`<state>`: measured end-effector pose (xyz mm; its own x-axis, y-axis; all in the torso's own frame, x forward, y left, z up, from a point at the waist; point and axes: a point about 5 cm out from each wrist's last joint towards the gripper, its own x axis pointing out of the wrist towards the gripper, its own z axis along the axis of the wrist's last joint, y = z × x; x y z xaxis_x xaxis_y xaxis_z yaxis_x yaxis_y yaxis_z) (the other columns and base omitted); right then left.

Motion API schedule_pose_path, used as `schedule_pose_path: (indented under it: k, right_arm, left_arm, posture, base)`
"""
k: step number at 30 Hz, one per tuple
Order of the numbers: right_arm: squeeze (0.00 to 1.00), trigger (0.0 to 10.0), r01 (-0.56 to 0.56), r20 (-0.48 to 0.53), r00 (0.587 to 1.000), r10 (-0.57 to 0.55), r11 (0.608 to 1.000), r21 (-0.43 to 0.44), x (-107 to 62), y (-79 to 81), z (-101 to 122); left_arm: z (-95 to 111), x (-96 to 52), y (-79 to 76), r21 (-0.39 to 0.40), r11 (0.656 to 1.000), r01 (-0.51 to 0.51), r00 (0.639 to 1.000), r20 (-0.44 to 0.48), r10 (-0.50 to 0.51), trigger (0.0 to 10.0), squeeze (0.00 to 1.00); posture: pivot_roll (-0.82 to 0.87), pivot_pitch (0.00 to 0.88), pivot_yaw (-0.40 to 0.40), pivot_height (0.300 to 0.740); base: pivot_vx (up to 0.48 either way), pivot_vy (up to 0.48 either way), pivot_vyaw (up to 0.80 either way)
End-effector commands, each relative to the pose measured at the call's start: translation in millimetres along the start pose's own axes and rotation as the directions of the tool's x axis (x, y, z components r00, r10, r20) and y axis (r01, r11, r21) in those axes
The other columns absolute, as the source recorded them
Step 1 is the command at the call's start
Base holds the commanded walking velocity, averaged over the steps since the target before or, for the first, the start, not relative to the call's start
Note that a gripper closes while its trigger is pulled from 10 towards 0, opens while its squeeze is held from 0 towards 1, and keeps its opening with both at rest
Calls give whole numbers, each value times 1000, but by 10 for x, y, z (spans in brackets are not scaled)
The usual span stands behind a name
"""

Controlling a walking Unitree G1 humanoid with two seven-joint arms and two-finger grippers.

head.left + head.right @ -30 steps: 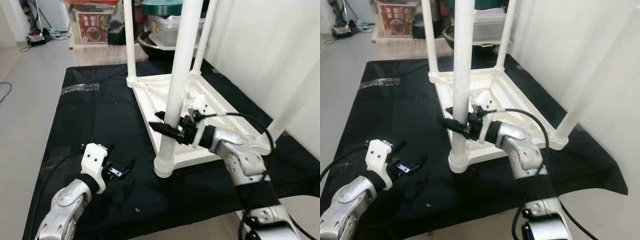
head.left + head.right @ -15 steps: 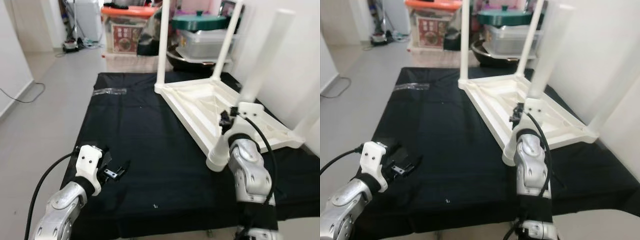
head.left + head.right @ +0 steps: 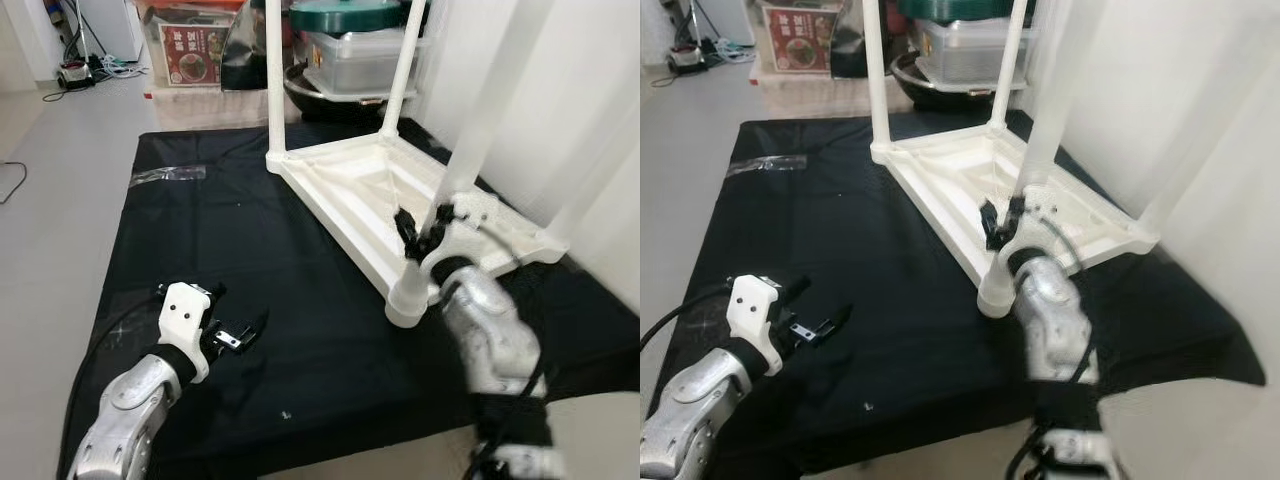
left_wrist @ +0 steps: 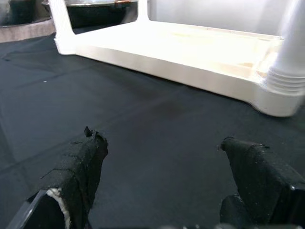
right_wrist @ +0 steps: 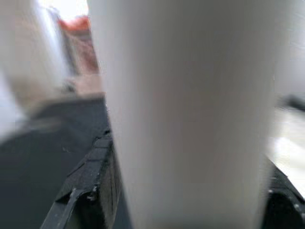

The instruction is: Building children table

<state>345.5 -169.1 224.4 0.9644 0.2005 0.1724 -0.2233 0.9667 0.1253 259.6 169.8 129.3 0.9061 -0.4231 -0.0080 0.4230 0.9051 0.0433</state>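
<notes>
Table [image 3: 400,180]: white, upside down on the black mat [image 3: 200,250], top face down, legs pointing up; it lies just beyond our right claw and well ahead of our left claw.
Near leg [image 3: 470,150]: stands in the corner socket closest to us, directly between our right claw's fingers; in the right wrist view [image 5: 190,119] it is a white column with a black finger on each side.
Right claw [image 3: 420,232]: clamped around the near leg low down, just above its socket.
Left claw [image 3: 235,335]: fingers apart, holding nothing, hovering just over the mat well to the left of the table; the left wrist view [image 4: 162,181] looks across bare mat to the table's edge.
Other legs: two stand at the far corners, a fourth at the right-hand corner beside the wall.
Step in hand: we judge we are seating the near leg in its socket.
Next move: we reckon it calls for a steady push or twist down along the leg's axis, keeping it upright, then letting go.
Risk: a sideways pull could tip the table.
</notes>
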Motion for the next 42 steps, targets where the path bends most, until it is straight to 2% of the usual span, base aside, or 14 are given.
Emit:
schedule_pose_path:
  k: [1, 7, 10, 14, 16, 17, 20, 24, 25, 30, 37, 39, 40, 42]
  right_arm:
    - [0, 10000, -243, 91, 966, 241, 970, 10, 52, 95, 216]
    - [0, 10000, -391, 71, 918, 390, 920, -1, 25, 152, 236]
    - [0, 10000, -784, -132, 609, 782, 619, 45, -257, 468, -198]
    - [0, 10000, -798, -148, 591, 793, 602, 39, -245, 588, -331]
    - [0, 7922, -758, -119, 643, 756, 651, 37, -128, 635, -381]
    - [0, 1216, -730, -113, 676, 728, 683, 32, -76, 636, -401]
    - [0, 0, -661, -138, 742, 656, 750, 10, -15, 598, -455]
    - [0, 0, -423, -196, 891, 409, 906, -32, 74, 431, -547]
    - [0, 0, -75, -248, 967, 60, 996, -50, 72, 148, -610]
    - [0, 0, 506, -304, 784, -542, 841, -193, -366, -345, -716]
    - [0, 0, 542, -199, 790, -580, 813, -214, -646, -222, -594]
    - [0, 1216, 491, -239, 819, -522, 853, -178, -587, -165, -631]
    - [0, 10000, 456, -251, 837, -486, 874, -171, -535, -128, -644]
    - [0, 10000, 434, -253, 849, -465, 885, -170, -501, -106, -647]
  left_arm:
    - [-38, 3, -22, -24, 1000, 0, 1000, -6, -1, 10000, 0]
    - [-37, 5, -24, -26, 1000, 2, 1000, -5, -2, 10000, 0]
    - [-42, 10, -37, -33, 999, 14, 1000, -7, -14, 10000, 0]
    - [-41, 6, -40, -34, 999, 14, 1000, -8, -14, 10000, 0]
    - [-40, 0, -44, -34, 999, 10, 1000, -8, -10, 10000, 0]
    - [-39, -6, -45, -34, 999, 8, 1000, -9, -9, 10000, 0]
    - [-36, -16, -45, -34, 999, 6, 1000, -9, -7, 10000, 0]
    - [-33, -28, -42, -35, 999, 7, 1000, -9, -7, 10000, 0]
    - [-28, -31, -41, -35, 999, 8, 1000, -8, -8, 10000, 0]
    - [-19, -36, -34, -38, 999, 11, 1000, -7, -11, 10000, 0]
    - [-17, -40, -16, -40, 999, 13, 1000, -10, -14, 10000, 0]
    - [-20, -32, -9, -40, 999, 14, 1000, -10, -15, 10000, 0]
    - [-21, -27, -8, -41, 999, 15, 1000, -11, -15, 10000, 0]
    - [-22, -23, -7, -41, 999, 15, 1000, -11, -15, 10000, 0]
  posture:
    - [47, 0, -79, 740]
    - [46, 0, -79, 740]
    - [65, 0, -85, 740]
    - [74, 0, -89, 740]
    - [81, 0, -91, 740]
    - [84, 0, -91, 740]
    - [80, 0, -89, 740]
    - [75, 0, -87, 740]
    - [63, 0, -82, 740]
    - [54, 0, -72, 740]
    - [29, 0, -50, 740]
    - [28, 0, -50, 740]
    - [30, 0, -53, 740]
    - [32, 0, -55, 740]
  base:
    - [0, 0, 0]
    - [0, 0, 0]
    - [0, 0, 0]
    - [0, 0, 0]
    - [0, 0, 0]
    - [0, 0, 0]
    - [0, 0, 0]
    - [0, 0, 0]
    - [0, 0, 0]
    - [0, 0, 0]
    - [0, 0, 0]
    - [0, 0, 0]
    - [0, 0, 0]
    - [0, 0, 0]
